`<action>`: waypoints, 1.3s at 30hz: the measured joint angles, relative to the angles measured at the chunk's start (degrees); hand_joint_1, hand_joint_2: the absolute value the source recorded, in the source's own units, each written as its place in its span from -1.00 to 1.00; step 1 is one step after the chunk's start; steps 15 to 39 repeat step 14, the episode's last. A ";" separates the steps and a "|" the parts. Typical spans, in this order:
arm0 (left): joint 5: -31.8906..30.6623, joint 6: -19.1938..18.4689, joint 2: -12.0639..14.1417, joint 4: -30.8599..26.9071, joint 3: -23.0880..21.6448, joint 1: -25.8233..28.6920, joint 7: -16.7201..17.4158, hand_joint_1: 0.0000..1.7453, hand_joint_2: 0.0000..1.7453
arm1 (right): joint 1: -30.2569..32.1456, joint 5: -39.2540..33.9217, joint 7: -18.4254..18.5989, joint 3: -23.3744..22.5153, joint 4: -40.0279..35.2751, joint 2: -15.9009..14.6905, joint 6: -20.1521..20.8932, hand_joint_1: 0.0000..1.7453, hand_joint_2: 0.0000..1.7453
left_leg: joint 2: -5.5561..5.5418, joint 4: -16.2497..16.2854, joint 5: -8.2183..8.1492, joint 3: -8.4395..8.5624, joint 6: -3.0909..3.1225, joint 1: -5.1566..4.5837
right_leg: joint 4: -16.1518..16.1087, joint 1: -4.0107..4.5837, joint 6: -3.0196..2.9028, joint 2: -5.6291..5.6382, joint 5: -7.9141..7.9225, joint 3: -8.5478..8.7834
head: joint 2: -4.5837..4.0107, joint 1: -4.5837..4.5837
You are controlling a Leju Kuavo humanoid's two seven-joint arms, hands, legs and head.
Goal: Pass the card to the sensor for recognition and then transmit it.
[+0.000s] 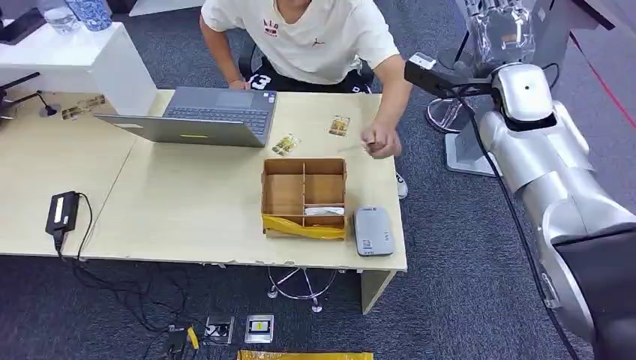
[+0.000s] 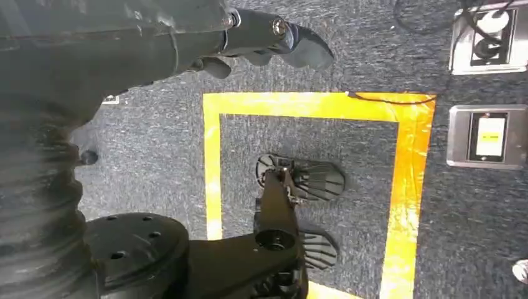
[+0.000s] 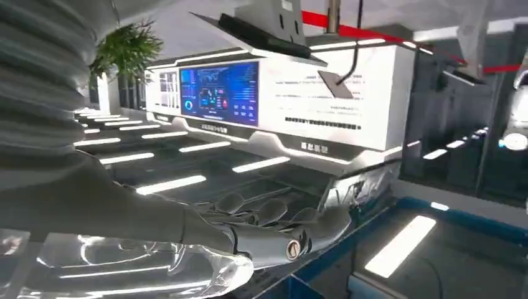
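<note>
The grey sensor (image 1: 373,231) lies at the table's near right corner, beside a wooden divided box (image 1: 304,196) with yellow tape on its front. A white card (image 1: 324,211) rests in one box compartment. Two gold cards (image 1: 339,125) (image 1: 286,144) lie on the table behind the box. My right arm is raised at the right, its hand (image 1: 506,34) high beyond the table's end; the right wrist view shows that hand (image 3: 274,224) with fingers loosely apart and nothing in it. My left hand (image 2: 268,37) hangs over the floor, holding nothing.
A person sits behind the table, one hand (image 1: 381,140) holding a thin card above the table near the right edge. A laptop (image 1: 202,116) stands at the back, a black power brick (image 1: 62,211) with cables on the left table. Yellow floor tape (image 2: 215,162) and floor sockets (image 2: 489,136) lie below.
</note>
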 joint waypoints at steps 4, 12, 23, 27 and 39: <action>0.35 -0.02 -0.11 0.00 0.00 -0.02 -0.15 -1.00 1.00 | 0.04 -1.55 -1.53 -0.28 0.00 -1.28 -0.48 -1.00 1.00 | -0.06 0.01 0.00 0.00 0.00 0.00 | -0.02 0.00 0.00 -0.06 0.00 0.01 | 0.00 0.02; 1.24 1.29 -0.22 0.00 0.00 0.02 -0.87 -1.00 1.00 | 0.78 -3.91 -3.12 -1.22 0.00 -3.51 -1.00 -1.00 1.00 | -0.05 0.01 -0.01 0.01 0.01 0.00 | -0.07 0.00 0.00 -0.03 0.00 0.07 | 0.02 0.00; 3.52 3.45 -1.05 0.00 0.20 1.48 -2.97 -1.00 1.00 | 14.91 -16.42 -5.24 -7.07 -1.57 -12.64 -5.22 -1.00 1.00 | -0.15 0.06 -0.19 0.20 0.22 0.03 | -0.25 0.03 0.03 -0.19 -0.02 0.36 | 0.00 0.00; 3.52 3.45 -1.05 0.00 0.20 1.48 -2.97 -1.00 1.00 | 14.91 -16.42 -5.24 -7.07 -1.57 -12.64 -5.22 -1.00 1.00 | -0.15 0.06 -0.19 0.20 0.22 0.03 | -0.25 0.03 0.03 -0.19 -0.02 0.36 | 0.00 0.00; 3.52 3.45 -1.05 0.00 0.20 1.48 -2.97 -1.00 1.00 | 14.91 -16.42 -5.24 -7.07 -1.57 -12.64 -5.22 -1.00 1.00 | -0.15 0.06 -0.19 0.20 0.22 0.03 | -0.25 0.03 0.03 -0.19 -0.02 0.36 | 0.00 0.00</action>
